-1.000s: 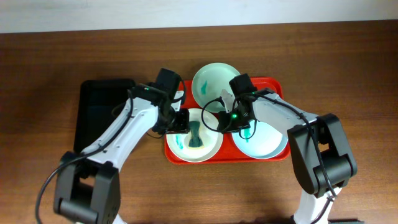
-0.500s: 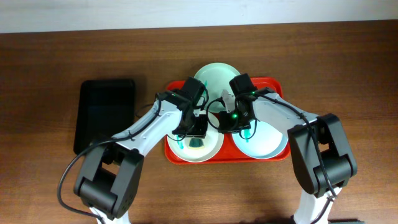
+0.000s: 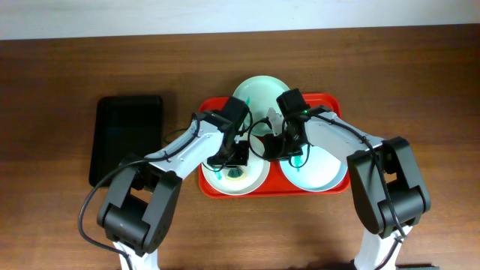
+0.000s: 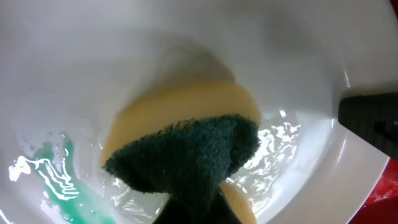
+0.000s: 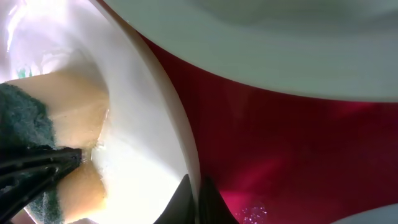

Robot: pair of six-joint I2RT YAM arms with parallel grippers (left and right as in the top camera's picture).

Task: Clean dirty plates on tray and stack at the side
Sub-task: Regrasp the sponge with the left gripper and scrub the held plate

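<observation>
Three plates lie on the red tray [image 3: 334, 101]: a white plate [image 3: 255, 178] at front left, a mint green plate [image 3: 255, 91] at the back, a pale blue plate [image 3: 322, 171] at front right. My left gripper [image 3: 238, 163] is shut on a yellow sponge with a dark green scouring side [image 4: 186, 149] and presses it into the white plate [image 4: 124, 50], next to a teal smear [image 4: 59, 186]. My right gripper [image 3: 271, 145] is shut on the white plate's rim [image 5: 171, 124], fingertips either side of it [image 5: 193, 193].
A black tray [image 3: 124, 135] lies on the wooden table left of the red tray. The red tray floor [image 5: 280, 155] shows between the plates. Both arms crowd over the tray's middle.
My left arm swung right from the tray's left edge over the white plate and came down and shut its gripper on the sponge there. The right arm has stayed on the rim.
</observation>
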